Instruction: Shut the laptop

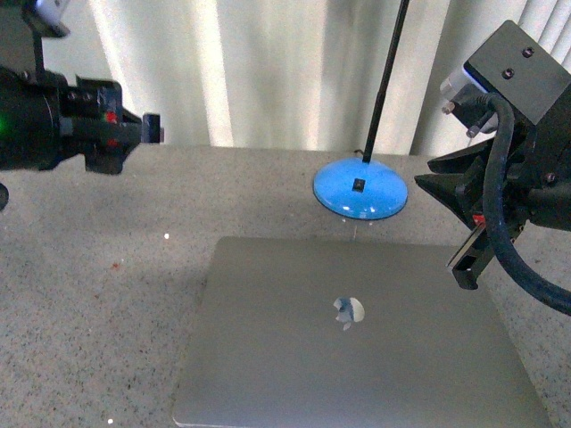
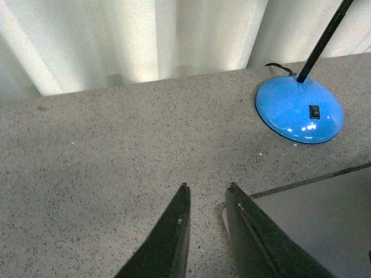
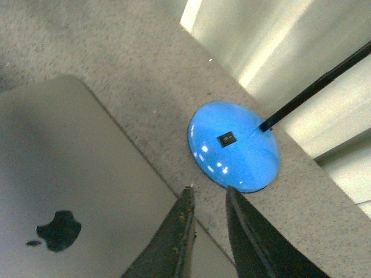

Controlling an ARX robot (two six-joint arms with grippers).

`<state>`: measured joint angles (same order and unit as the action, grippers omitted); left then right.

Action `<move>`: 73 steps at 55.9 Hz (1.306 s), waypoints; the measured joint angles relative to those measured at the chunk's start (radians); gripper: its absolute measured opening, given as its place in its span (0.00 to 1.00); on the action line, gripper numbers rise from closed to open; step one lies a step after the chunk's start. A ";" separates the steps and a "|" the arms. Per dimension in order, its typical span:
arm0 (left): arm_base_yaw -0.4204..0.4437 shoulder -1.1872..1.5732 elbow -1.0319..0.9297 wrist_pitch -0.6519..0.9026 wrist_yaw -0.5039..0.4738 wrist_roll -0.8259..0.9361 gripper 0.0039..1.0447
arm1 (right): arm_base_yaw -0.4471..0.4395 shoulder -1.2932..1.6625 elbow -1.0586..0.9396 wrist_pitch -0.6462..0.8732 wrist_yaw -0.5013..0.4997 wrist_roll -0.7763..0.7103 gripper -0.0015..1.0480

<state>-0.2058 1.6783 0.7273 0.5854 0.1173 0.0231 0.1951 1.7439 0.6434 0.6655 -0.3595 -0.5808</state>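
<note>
Laptop (image 1: 357, 348): seen shut, laid flat on the surface (image 1: 89, 294).
Left claw (image 2: 207, 186): slightly parted, empty.
Right claw (image 3: 208, 189): slightly parted, empty, held above the laptop.

No lettering or numbers can be read. Only a shiny apple-shaped logo (image 1: 349, 312) is seen, set at the middle of the lid of the slim grey-silver metal laptop (image 1: 268, 366).

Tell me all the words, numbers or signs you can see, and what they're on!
No words or numbers can be read anywhere.
Apple-shaped logo, no lettering: on the closed lid of the laptop.
Switch on the blue lamp base: any mark is too small to read.
</note>
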 joint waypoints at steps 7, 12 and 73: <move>-0.008 0.014 -0.008 -0.002 0.005 -0.025 0.52 | 0.004 0.008 -0.008 0.003 0.006 0.056 0.49; -0.023 0.040 -0.097 0.301 -0.220 -0.023 0.41 | 0.029 0.066 -0.118 0.399 0.381 0.269 0.36; 0.204 -0.779 -0.688 0.262 -0.117 -0.026 0.03 | -0.193 -0.903 -0.617 0.132 0.359 0.570 0.03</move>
<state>-0.0021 0.8997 0.0391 0.8474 -0.0002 -0.0025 0.0021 0.8410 0.0265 0.7979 -0.0010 -0.0113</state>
